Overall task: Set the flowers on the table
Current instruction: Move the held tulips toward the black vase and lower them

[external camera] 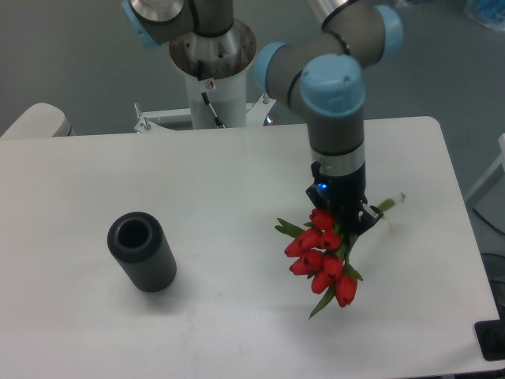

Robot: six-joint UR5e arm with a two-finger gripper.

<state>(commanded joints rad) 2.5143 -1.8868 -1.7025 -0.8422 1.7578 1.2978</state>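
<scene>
A bunch of red tulips with green leaves, the flowers (319, 254), hangs below my gripper (342, 221) over the right half of the white table (237, 197). The gripper is shut on the stems just behind the blooms. The heads point down toward the front edge, and a green stem end (385, 205) sticks out to the right behind the fingers. I cannot tell whether the lowest blooms touch the tabletop.
A dark ribbed cylinder (142, 253) with an open top stands on the left part of the table. The arm's white base column (211, 87) rises behind the table's far edge. The table's right edge runs well to the right of the bunch.
</scene>
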